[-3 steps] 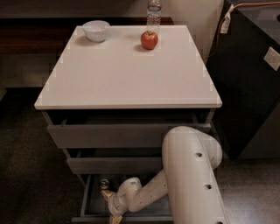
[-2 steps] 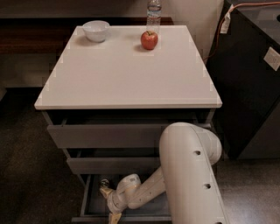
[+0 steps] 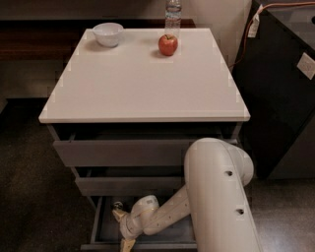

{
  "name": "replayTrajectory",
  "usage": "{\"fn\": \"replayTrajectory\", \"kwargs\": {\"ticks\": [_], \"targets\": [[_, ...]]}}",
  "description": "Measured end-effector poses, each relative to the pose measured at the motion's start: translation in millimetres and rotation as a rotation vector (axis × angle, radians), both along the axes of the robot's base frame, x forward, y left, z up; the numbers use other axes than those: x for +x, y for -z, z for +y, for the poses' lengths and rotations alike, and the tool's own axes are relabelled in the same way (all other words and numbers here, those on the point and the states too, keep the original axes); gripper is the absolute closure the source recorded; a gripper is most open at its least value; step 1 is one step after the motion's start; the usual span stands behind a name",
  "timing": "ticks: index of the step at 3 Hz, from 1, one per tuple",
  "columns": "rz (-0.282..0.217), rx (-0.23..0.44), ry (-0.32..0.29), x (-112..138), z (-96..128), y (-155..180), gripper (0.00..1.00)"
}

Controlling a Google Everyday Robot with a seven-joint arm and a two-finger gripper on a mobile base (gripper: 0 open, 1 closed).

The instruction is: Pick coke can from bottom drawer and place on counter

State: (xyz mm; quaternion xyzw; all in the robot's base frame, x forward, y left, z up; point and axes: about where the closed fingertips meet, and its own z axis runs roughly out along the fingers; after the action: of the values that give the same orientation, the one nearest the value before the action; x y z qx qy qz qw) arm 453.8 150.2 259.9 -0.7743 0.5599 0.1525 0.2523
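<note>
In bottom drawer (image 3: 97, 224), hand (image 3: 121, 229) open

- Red apple (image 3: 168, 45), standing upright.
- Clear water bottle (image 3: 173, 14), just behind the apple.
- White bowl (image 3: 108, 34), well left of the apple.
- Black cabinet (image 3: 285, 88), far right of the apple.

Jaws slightly leftward in bottom drawer (image 3: 167, 244)

The bottom drawer (image 3: 162, 244) stands pulled open, dark inside. The gripper (image 3: 123, 229) sits in its left part, fingers spread, just beside the coke can's (image 3: 117, 204) silvery top. Above lies the glossy white counter (image 3: 142, 83).
</note>
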Motion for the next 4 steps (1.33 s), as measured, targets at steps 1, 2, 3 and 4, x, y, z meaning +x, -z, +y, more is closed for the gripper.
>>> {"fn": "replayTrajectory", "kwargs": {"ticks": [1,2,3,4], "targets": [[0.010,0.044,0.060,6,2,-18,0.00],[0.018,0.086,0.111,12,-2,-27,0.00],[0.020,0.139,0.180,24,-11,-27,0.00],[0.025,0.182,0.254,37,-22,-21,0.00]]}}
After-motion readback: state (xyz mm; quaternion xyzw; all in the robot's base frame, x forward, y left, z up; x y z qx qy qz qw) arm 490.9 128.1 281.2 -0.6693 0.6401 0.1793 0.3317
